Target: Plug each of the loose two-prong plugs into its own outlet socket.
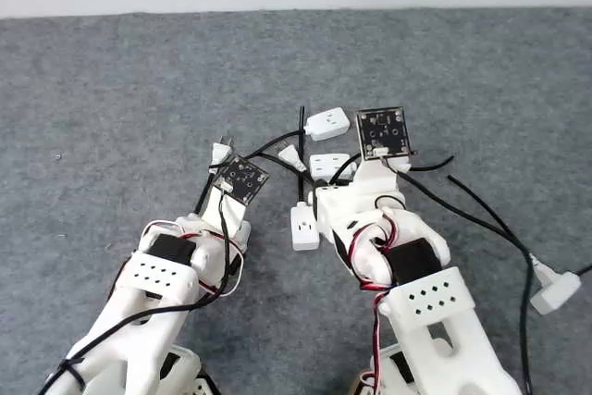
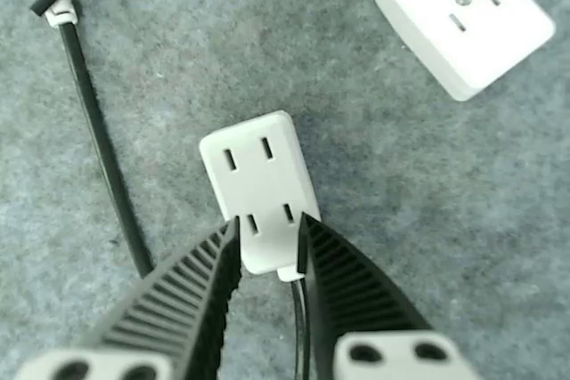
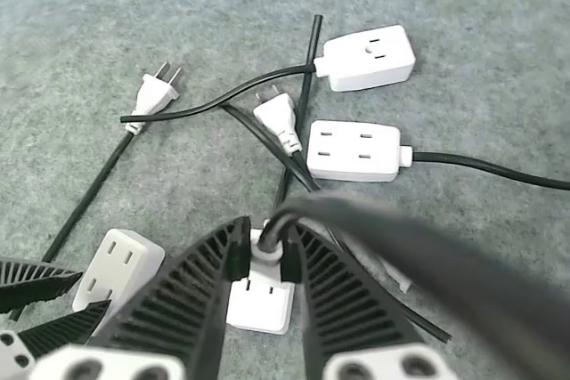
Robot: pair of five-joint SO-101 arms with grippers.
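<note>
Steadiness is what this step calls for, as I judge it. At the bottom of the left wrist view, the left gripper (image 2: 267,222) is part open around the near end of a white outlet socket (image 2: 258,175), which lies flat on the grey carpet (image 2: 427,220) with its slots up. The grip should be on the sides, leaving both slot pairs uncovered and level.

At the bottom centre of the right wrist view, the right gripper (image 3: 267,229) is closed on a white collar (image 3: 265,251) where a thick black cord (image 3: 401,251) curls in. The collar sits at the far edge of a second socket (image 3: 258,304), and I cannot tell whether it is a plug.

Higher up, a loose plug (image 3: 160,91) lies at upper left and another plug (image 3: 280,117) nearer centre, among crossing cords. Prongs should line up with the slots before any pressing, and the cords must not drag.
</note>
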